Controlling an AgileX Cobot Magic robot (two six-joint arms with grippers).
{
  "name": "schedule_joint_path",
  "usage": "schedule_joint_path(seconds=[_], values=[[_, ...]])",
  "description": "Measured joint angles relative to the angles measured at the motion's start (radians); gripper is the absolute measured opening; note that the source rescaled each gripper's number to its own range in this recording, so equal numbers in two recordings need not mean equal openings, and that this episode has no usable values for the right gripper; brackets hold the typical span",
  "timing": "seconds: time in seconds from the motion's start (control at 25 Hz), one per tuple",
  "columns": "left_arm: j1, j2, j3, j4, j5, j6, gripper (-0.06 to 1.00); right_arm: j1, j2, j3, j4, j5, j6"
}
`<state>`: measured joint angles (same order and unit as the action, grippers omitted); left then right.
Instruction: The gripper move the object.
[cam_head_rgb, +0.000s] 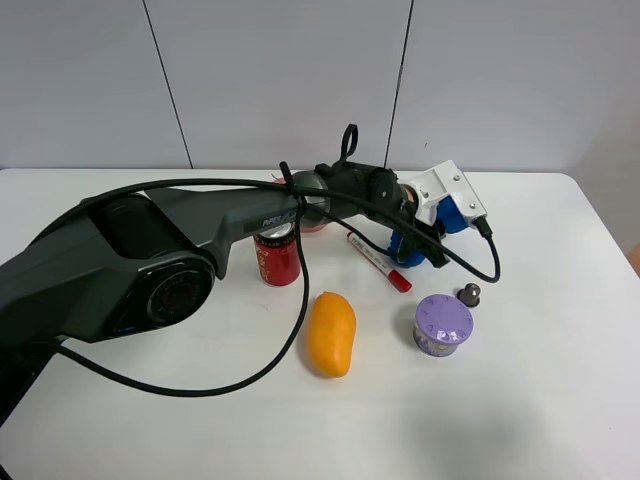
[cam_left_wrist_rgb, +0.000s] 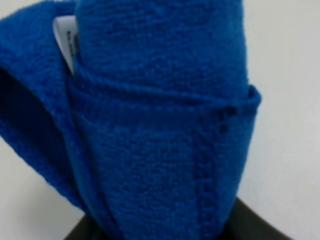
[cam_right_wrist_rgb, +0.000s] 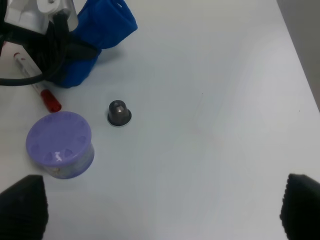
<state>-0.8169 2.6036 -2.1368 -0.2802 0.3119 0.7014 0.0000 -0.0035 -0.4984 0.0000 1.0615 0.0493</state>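
A blue knitted cloth lies bunched at the right back of the white table, beside a red-capped marker. My left gripper reaches across to it and looks shut on the blue cloth, whose folds bulge on both sides of the black jaws. The cloth fills the left wrist view and hides the fingers there. In the right wrist view the cloth sits under the left gripper. My right gripper is open and empty above bare table; it is out of the exterior view.
A red can stands behind the left arm. A mango lies at the front middle. A purple lidded tub and a small dark capsule sit just in front of the cloth; both show in the right wrist view.
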Motion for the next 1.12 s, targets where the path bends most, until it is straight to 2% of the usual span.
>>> schedule_joint_path(seconds=[0.08,0.12,0.28,0.32,0.4,0.64,0.72,0.92,1.12], values=[[0.0,0.0,0.0,0.0,0.0,0.0,0.03,0.0,0.0,0.0,0.0,0.0,0.0],[0.0,0.0,0.0,0.0,-0.001,0.0,0.11,0.0,0.0,0.0,0.0,0.0,0.0],[0.0,0.0,0.0,0.0,-0.012,0.0,0.6,0.0,0.0,0.0,0.0,0.0,0.0],[0.0,0.0,0.0,0.0,-0.017,0.0,0.69,0.0,0.0,0.0,0.0,0.0,0.0],[0.0,-0.002,0.0,0.0,-0.022,0.0,0.76,0.0,0.0,0.0,0.0,0.0,0.0],[-0.025,-0.1,0.0,0.004,-0.015,0.0,0.8,0.0,0.0,0.0,0.0,0.0,0.0],[-0.036,-0.178,0.0,0.004,0.024,0.0,0.8,0.0,0.0,0.0,0.0,0.0,0.0],[-0.028,-0.417,0.0,0.027,0.244,-0.051,0.8,0.0,0.0,0.0,0.0,0.0,0.0],[0.077,-0.688,0.0,0.171,0.501,-0.084,0.8,0.0,0.0,0.0,0.0,0.0,0.0]])
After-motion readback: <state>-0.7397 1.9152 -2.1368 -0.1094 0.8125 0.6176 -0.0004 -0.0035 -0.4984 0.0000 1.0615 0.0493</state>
